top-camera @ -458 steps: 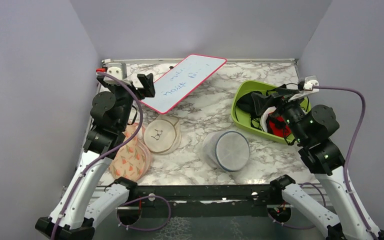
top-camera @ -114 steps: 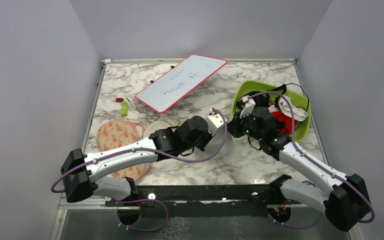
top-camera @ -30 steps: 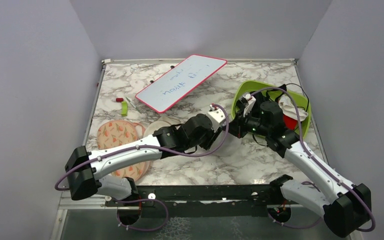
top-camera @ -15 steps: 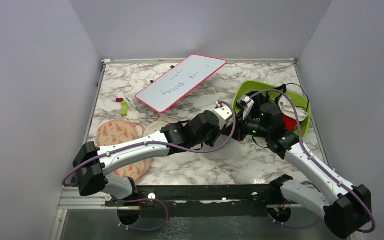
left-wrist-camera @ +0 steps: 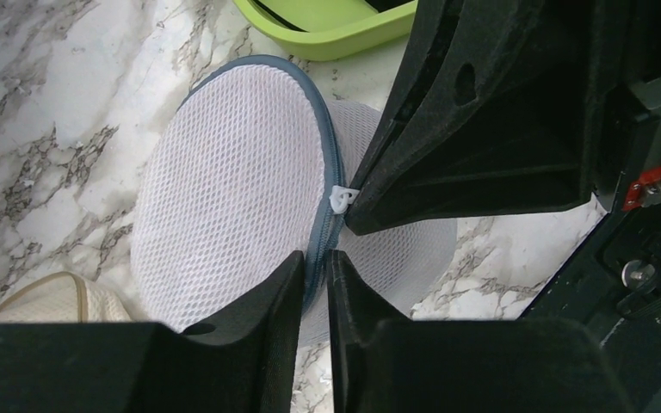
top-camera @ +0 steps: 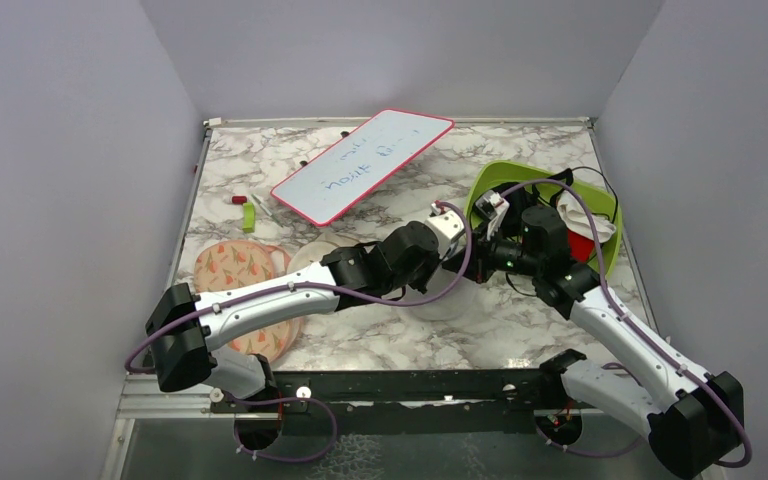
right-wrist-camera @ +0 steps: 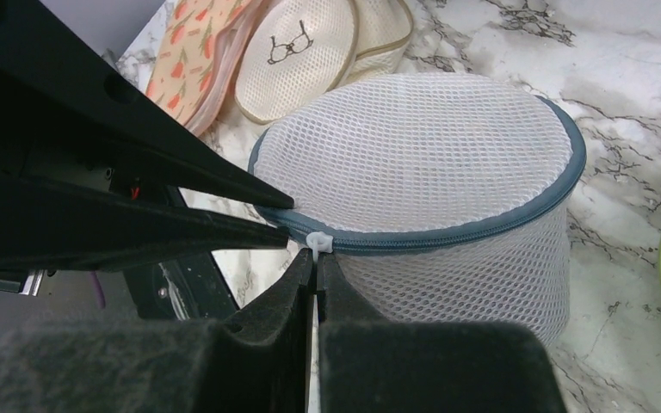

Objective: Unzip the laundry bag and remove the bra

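Two pairs of fingers meet at the rim of the laundry bag (top-camera: 448,303), which stands on the marble worktop (top-camera: 360,345) at centre frame in the top view, near the lower left side of the green bin (top-camera: 480,195). In the left wrist view the bag's round mesh face fills the middle. The left fingers (left-wrist-camera: 293,280) rise from the bottom edge, set narrow, with the blue-grey zip seam pinched between them. Just above them sits the small white zip pull (left-wrist-camera: 342,199), with the tip of the other arm's black fingers right against it. In the right wrist view the right fingers (right-wrist-camera: 310,275) come up from the bottom centre, pressed together on that pull at the near rim. The zip looks closed along the stretch that shows. At the upper left of that view lie a beige pouch (right-wrist-camera: 297,52) and a peach floral pouch (right-wrist-camera: 194,47), behind the bag.
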`<state>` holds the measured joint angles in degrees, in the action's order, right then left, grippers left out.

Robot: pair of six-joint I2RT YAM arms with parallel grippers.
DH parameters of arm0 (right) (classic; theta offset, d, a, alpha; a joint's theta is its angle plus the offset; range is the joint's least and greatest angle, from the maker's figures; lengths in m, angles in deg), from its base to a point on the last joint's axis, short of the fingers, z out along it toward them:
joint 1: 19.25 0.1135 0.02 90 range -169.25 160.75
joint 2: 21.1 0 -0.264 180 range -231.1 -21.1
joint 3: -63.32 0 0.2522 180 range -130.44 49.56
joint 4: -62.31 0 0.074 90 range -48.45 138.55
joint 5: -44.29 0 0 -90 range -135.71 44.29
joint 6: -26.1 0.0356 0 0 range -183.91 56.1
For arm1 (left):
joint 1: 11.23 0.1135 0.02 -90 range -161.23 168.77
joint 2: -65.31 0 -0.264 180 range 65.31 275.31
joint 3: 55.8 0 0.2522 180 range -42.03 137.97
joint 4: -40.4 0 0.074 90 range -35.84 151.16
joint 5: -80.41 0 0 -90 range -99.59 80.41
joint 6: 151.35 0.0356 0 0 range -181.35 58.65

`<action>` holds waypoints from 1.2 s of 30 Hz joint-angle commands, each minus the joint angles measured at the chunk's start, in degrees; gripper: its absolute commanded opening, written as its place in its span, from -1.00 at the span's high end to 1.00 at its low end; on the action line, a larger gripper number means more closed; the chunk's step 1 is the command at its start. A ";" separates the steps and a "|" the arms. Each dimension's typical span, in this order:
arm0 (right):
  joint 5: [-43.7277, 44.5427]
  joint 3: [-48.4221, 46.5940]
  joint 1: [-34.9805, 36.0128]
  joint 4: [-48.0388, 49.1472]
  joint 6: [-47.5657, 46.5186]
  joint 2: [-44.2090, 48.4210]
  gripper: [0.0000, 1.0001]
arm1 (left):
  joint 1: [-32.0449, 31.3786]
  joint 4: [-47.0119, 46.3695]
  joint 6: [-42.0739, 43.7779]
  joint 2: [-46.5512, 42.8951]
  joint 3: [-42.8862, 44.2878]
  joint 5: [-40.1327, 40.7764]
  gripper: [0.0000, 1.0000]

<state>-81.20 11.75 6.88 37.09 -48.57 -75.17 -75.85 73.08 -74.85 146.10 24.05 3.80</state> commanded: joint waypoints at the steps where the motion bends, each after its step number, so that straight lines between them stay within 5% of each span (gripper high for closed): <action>1: 0.23 -1.52 -0.21 -0.23 0.29 0.97 0.99 | -0.15 -0.20 0.90 -1.26 -0.28 2.20 0.88; 3: 1.67 -1.27 -0.21 -0.38 0.90 1.08 0.99 | -0.12 -0.28 1.33 -2.35 -0.84 2.53 1.00; 22: 20.27 -2.49 -0.61 -1.88 4.65 -5.27 0.99 | -0.14 0.30 2.07 -11.66 -6.56 4.65 1.00; 30: 11.52 -2.19 -0.64 1.20 0.14 -4.35 0.99 | -0.15 0.99 1.73 -11.07 -6.31 3.74 1.00; 36: 1.01 -0.43 -0.65 3.43 -0.92 -1.45 0.99 | -0.11 1.13 1.76 -7.24 -4.39 3.32 0.56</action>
<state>-71.43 10.66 6.37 36.87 -47.72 -78.86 -75.85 73.32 -73.41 136.33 17.84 6.55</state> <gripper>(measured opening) 0.008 0.138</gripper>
